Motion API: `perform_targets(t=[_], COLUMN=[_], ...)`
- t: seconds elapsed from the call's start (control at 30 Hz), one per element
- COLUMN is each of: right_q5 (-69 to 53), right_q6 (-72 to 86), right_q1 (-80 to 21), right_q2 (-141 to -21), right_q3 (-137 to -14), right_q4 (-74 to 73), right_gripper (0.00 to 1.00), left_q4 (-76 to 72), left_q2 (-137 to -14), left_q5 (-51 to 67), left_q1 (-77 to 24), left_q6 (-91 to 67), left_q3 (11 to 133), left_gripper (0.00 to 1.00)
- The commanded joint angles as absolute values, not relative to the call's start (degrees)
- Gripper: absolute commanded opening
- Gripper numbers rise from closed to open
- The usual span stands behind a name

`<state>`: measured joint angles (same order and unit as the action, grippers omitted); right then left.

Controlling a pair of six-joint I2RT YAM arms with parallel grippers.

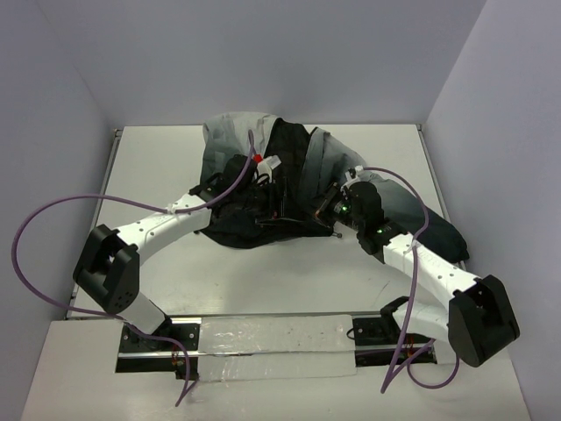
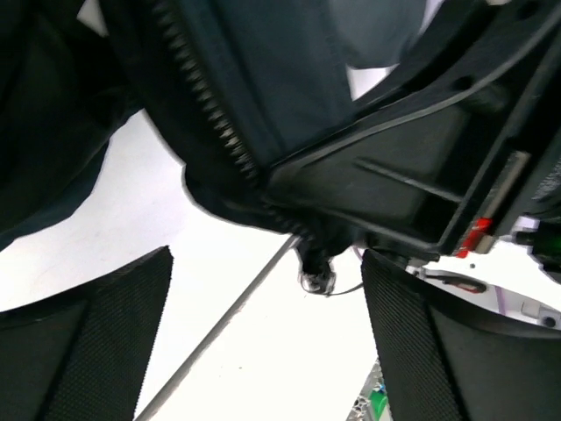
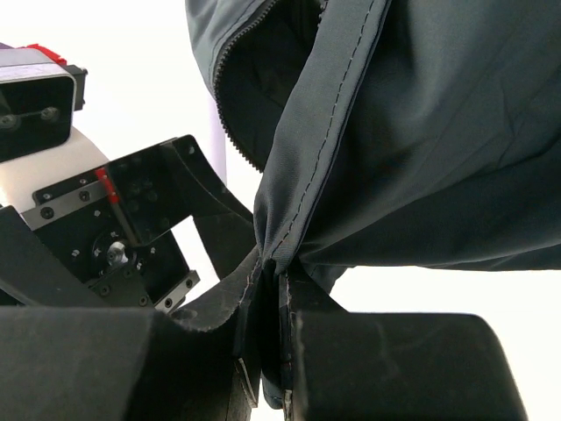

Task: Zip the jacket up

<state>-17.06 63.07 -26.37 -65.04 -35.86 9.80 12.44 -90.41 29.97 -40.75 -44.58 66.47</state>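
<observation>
From the top view, one jacket (image 1: 250, 132) lies heaped at the far middle of the table (image 1: 263, 289), its front open and the black lining showing. Two end effectors meet at its near hem, the left end effector (image 1: 250, 189) and the right end effector (image 1: 329, 210).

In the left wrist view, the left end effector (image 2: 267, 259) stands wide open and holds nothing. One row of zipper teeth (image 2: 206, 105) runs down to the zipper's bottom end (image 2: 314, 267), which the right end effector pinches at the mouth of the gap.

In the right wrist view, the right end effector (image 3: 267, 316) is clamped on the jacket's hem edge, and fabric bunches up out of its fingers.

The zip looks not yet started, so the step in hand is probably joining the two bottom ends. The next move likely calls for the left end effector to close on the free zipper end and bring it to the pinned side. I cannot pick out the slider for certain.
</observation>
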Motion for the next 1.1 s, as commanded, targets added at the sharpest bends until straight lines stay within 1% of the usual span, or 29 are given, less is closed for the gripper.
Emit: perform_targets(t=[0.0, 0.07, 0.2, 0.37, 0.5, 0.63, 0.77, 0.87, 0.9, 1.07], right_q5=[-16.88, -18.97, -21.95, -22.58, -21.94, -20.58, -20.28, -20.10, -20.04, -20.91], right_q6=[60.83, 60.36, 57.63, 53.16, 51.02, 49.49, 49.35, 49.48, 49.48, 49.39], right_q1=[-25.72, -25.40, -25.10, -24.79, -24.79, -24.79, -24.85, -24.79, -24.79, -24.79], right_q2=[-63.86, -63.78, -62.55, -60.30, -58.53, -57.57, -57.74, -57.82, -58.01, -58.89], right_q3=[-34.76, -33.81, -31.35, -28.95, -27.45, -25.93, -25.78, -25.98, -26.11, -27.15], right_q4=[11.75, 14.75, 19.71, 20.21, 20.53, 20.57, 20.02, 20.13, 20.13, 19.95], right_gripper=[0.00, 0.00, 0.00, 0.00, 0.00, 0.00, 0.00, 0.00, 0.00, 0.00], left_q4=[17.65, 19.32, 21.56, 22.11, 22.88, 22.33, 25.10, 26.12, 25.93, 22.30], left_q2=[-86.36, -85.07, -81.96, -76.45, -75.15, -75.32, -76.09, -76.07, -75.94, -76.46], left_q5=[27.18, 26.14, 24.53, 25.41, 25.10, 25.31, 18.22, 12.13, 11.59, 9.76], left_q1=[-40.61, -40.50, -38.60, -32.80, -29.32, -27.08, -27.45, -28.60, -29.18, -33.04], left_q6=[-39.34, -38.28, -37.19, -36.78, -36.51, -37.61, -35.89, -33.44, -32.61, -31.64], left_q3=[70.06, 70.14, 69.28, 66.65, 65.59, 63.38, 62.08, 58.57, 57.91, 53.35], left_gripper=[0.96, 0.97, 0.95, 0.88, 0.84, 0.79, 0.72, 0.67, 0.64, 0.61])
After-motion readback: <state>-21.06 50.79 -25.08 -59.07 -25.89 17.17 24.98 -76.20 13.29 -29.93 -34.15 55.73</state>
